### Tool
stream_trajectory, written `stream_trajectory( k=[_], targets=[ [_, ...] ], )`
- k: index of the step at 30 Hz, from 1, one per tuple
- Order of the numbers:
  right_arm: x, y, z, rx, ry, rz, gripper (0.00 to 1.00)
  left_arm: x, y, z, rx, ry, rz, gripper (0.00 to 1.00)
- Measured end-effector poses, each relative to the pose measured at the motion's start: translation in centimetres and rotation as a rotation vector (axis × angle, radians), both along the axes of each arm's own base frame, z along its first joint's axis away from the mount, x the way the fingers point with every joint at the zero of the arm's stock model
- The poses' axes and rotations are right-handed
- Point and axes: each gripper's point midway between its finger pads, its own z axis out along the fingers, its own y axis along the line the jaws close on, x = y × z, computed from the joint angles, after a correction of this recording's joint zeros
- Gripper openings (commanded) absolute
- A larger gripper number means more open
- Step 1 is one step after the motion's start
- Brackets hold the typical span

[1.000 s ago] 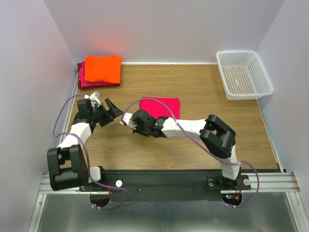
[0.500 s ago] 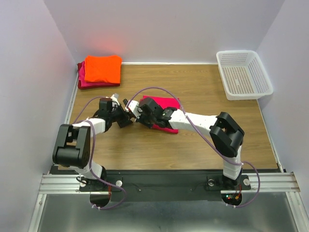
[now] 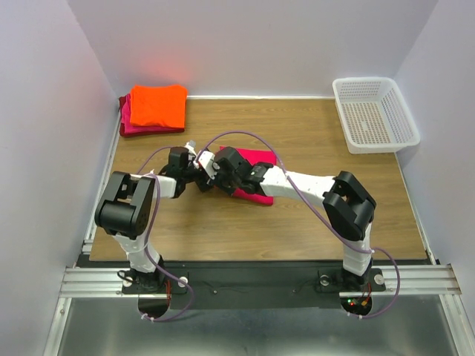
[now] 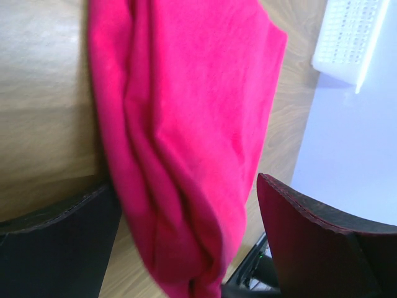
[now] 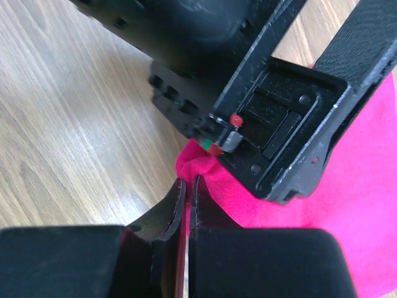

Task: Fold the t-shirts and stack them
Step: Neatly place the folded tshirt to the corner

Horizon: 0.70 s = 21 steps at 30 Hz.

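Right gripper (image 5: 186, 208), fingers pressed together, pinches the bunched left edge of the magenta-pink t-shirt (image 3: 256, 158). Left gripper (image 4: 186, 236), fingers apart, straddles the same soft, layered fold. The shirt lies mid-table on smooth wood, well apart from the orange t-shirt (image 3: 157, 104) in the far-left corner. Risk: lifted by one pinched edge, the limp cloth could unfold, and the crowded grippers could collide.

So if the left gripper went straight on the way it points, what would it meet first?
Most likely the magenta t-shirt; its folded edge lies between the fingers of the open left gripper.
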Motion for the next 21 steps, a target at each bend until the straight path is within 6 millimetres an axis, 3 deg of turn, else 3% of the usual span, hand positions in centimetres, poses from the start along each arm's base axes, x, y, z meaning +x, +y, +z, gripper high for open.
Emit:
stream_trajectory(
  k=[5, 21],
  targets=[
    [0.3, -0.2, 0.1, 0.010, 0.012, -0.015, 0.01, 1.1, -0.6, -0.3, -0.011, 0.009, 0.026, 0.81],
    [0.5, -0.3, 0.0, 0.027, 0.037, -0.046, 0.01, 5.4, -2.1, -0.7, 0.014, -0.021, 0.103, 0.70]
  ],
)
